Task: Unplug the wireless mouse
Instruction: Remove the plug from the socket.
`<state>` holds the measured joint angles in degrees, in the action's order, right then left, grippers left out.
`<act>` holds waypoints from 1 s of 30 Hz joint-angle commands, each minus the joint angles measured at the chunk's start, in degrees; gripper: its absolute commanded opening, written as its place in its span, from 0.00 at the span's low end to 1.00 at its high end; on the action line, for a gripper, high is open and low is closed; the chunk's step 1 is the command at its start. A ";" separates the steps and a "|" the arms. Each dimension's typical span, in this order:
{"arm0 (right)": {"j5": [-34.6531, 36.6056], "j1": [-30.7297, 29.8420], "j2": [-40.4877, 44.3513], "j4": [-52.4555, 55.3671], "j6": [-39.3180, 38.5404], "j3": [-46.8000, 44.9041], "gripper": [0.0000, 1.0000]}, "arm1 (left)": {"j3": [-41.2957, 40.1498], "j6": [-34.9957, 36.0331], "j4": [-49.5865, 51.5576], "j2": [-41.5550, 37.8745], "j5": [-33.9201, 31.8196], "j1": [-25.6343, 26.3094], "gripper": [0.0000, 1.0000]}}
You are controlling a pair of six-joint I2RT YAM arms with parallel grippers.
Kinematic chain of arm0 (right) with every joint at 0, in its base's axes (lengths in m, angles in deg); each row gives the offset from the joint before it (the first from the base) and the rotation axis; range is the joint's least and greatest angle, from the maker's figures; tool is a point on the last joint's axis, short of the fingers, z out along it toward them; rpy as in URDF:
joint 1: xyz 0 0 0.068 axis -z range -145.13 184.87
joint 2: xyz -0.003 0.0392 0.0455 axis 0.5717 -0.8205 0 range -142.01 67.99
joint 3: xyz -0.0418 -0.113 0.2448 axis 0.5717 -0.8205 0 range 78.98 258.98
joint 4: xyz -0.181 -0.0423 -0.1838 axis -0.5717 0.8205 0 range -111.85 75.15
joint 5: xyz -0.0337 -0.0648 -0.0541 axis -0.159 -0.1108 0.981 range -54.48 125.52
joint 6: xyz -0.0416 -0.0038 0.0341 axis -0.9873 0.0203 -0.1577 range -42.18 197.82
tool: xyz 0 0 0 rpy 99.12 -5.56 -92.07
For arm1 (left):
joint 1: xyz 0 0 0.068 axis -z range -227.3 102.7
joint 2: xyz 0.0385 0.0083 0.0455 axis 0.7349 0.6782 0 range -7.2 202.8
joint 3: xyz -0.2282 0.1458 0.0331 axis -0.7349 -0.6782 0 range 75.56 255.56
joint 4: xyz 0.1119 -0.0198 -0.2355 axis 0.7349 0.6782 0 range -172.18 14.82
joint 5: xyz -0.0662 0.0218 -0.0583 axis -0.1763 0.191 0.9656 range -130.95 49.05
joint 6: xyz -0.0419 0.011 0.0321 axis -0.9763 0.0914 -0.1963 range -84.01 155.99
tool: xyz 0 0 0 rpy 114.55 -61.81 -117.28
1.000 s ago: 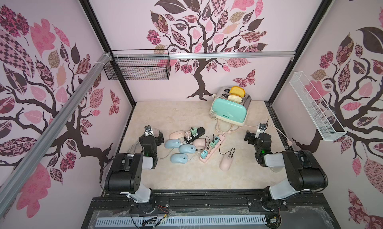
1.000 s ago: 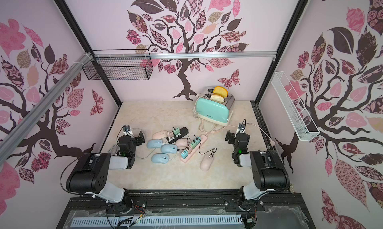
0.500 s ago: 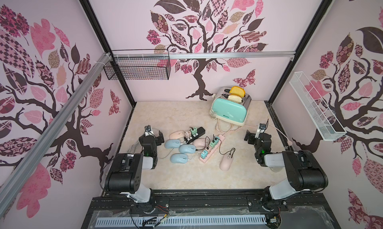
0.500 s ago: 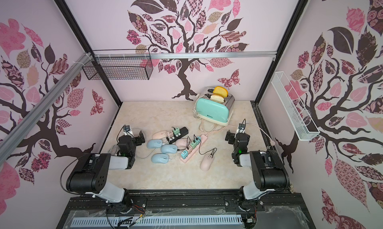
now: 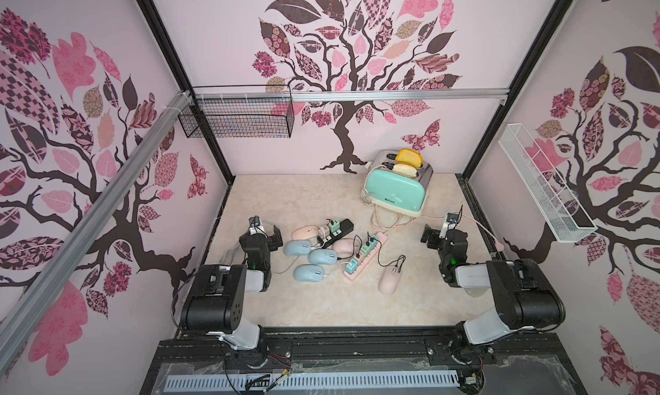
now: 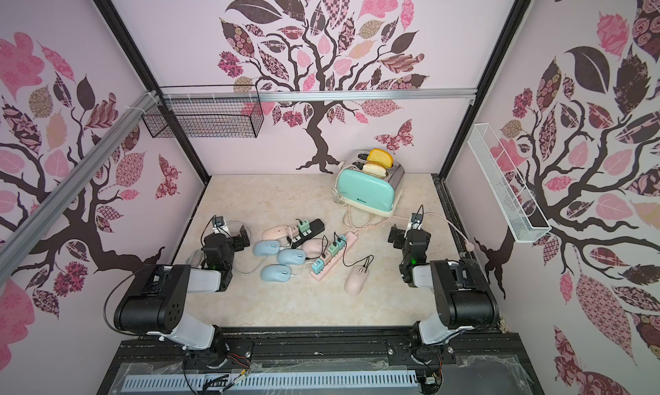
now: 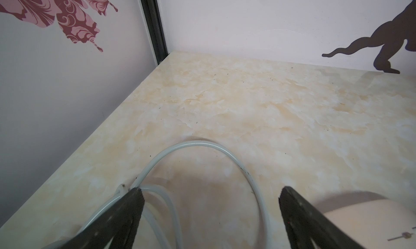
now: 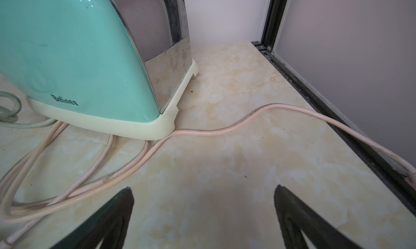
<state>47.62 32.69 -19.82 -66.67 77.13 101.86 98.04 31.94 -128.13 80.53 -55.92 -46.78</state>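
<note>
Sitting low on the desk (image 5: 321, 314), both arms flank a cluster of mice & power strips.

Left pincer (image 5: 266, 229) is spread wide w/ nothing btwn its fingers (image 7: 132, 209). In the left wrist view a loop of grey-white cable (image 7: 225, 150) lies on the desk ahead of them, and a pale pink rounded shape shows at the frame edge. Right pincer (image 5: 443, 234) is likewise spread wide & empty, close to the right wall. Its wrist view faces the teal toaster (image 8: 78, 56), w/ a pink cord (image 8: 202, 132) running past the toaster's corner.

Six mice lie mid-desk, nearer the left arm; can't tell which one the task means.
- far blue mouse (image 5: 297, 248): just beside the left pincer
- mid blue mouse (image 5: 322, 256) and near blue mouse (image 5: 308, 273): close together, thin white leads running toward the strips
- back pink mouse (image 5: 306, 231): touching the black strip (image 5: 337, 229), which carries a green adapter (image 5: 334, 226)
- centre pink mouse (image 5: 344, 246): btwn the black strip and the pink strip (image 5: 364, 255)
- lone pink mouse (image 5: 390, 281): apart on the right, black lead curling back to the pink strip

Pink strip lies diagonally w/ teal adapters plugged along it. Toaster stands at the back w/ bread (image 5: 410, 156) in its slots.
</note>
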 commanded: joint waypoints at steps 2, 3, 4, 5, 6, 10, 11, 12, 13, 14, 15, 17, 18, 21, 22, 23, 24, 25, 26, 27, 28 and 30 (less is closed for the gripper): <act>5.37 -1.41 6.22 20.16 0.56 10.74 1.00 | 8.13 -0.89 17.51 -7.07 -4.01 0.08 0.98; 6.04 -1.51 6.92 23.89 1.58 12.46 1.00 | 8.43 -1.33 18.07 -8.16 -4.93 0.06 0.98; 6.23 -1.52 8.01 27.74 4.00 14.03 1.00 | 8.20 -1.52 17.71 -9.87 -5.36 0.09 0.98; 6.05 -1.52 9.15 30.39 5.80 14.90 1.00 | 7.67 -1.82 16.99 -11.98 -5.46 0.05 0.98; 6.33 -1.85 10.37 32.72 6.75 15.66 1.00 | 7.27 -3.21 15.95 -14.31 -5.88 0.04 0.98; 17.24 -6.92 13.73 41.11 6.47 21.07 1.00 | 10.69 -16.95 20.80 -20.91 -8.22 -0.91 0.98; 20.88 -7.32 14.27 43.00 9.44 22.55 1.00 | 12.47 -20.25 23.84 -22.08 -7.93 -1.16 0.98; 23.74 -7.25 14.73 45.95 14.79 24.25 1.00 | 14.18 -24.91 27.48 -23.15 -8.38 -1.28 0.98; 26.86 -7.15 15.17 49.52 21.68 25.55 1.00 | 15.62 -28.41 31.21 -24.33 -7.75 -1.38 0.98; 28.26 -7.05 15.58 56.26 30.36 27.71 1.00 | 16.78 -31.14 33.63 -25.28 -6.22 -1.73 0.98; 27.93 -6.22 15.89 66.35 39.61 30.54 1.00 | 17.69 -33.87 35.72 -26.16 -3.47 -2.21 0.98; 12.86 -2.06 16.31 67.42 38.95 31.46 1.00 | 19.37 -38.69 40.04 -26.95 2.88 -3.17 0.98; 7.74 -0.66 16.27 65.58 39.21 30.53 1.00 | 20.66 -40.02 42.11 -26.72 8.24 -3.80 0.98; 5.28 -0.47 16.86 63.35 39.51 28.31 1.00 | 22.54 -44.29 43.11 -25.00 16.82 -3.91 0.98; 4.03 -0.51 17.18 64.02 38.49 28.47 1.00 | 21.76 -46.14 41.27 -24.88 19.50 -3.86 0.98; 3.37 -0.54 17.31 65.56 38.08 29.11 1.00 | 20.68 -47.24 38.44 -25.05 22.80 -3.90 0.98; 2.46 -0.55 17.45 67.49 37.59 30.05 1.00 | 19.80 -47.59 34.96 -25.23 27.31 -3.84 0.98; 0.72 -0.66 17.70 69.61 36.87 31.11 1.00 | 19.83 -48.09 34.63 -25.32 29.36 -3.07 0.98; -1.06 -0.85 17.99 71.50 36.12 32.21 1.00 | 20.52 -47.21 35.98 -25.43 30.26 -1.66 0.97; -2.55 -1.42 18.40 73.40 35.32 33.28 1.00 | 23.14 -43.44 42.21 -25.19 32.10 0.89 0.96; -3.39 -2.66 18.84 74.76 34.52 33.91 1.00 | 26.86 -38.32 49.68 -24.84 32.69 4.62 0.95; -3.65 -6.14 19.79 76.91 33.02 34.82 1.00 | 33.07 -28.13 63.29 -23.61 28.75 13.15 0.91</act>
<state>48.28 29.90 -2.47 4.47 112.19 133.31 124.51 -6.71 -79.61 56.55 -31.30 -41.23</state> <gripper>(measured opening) 0.996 0.911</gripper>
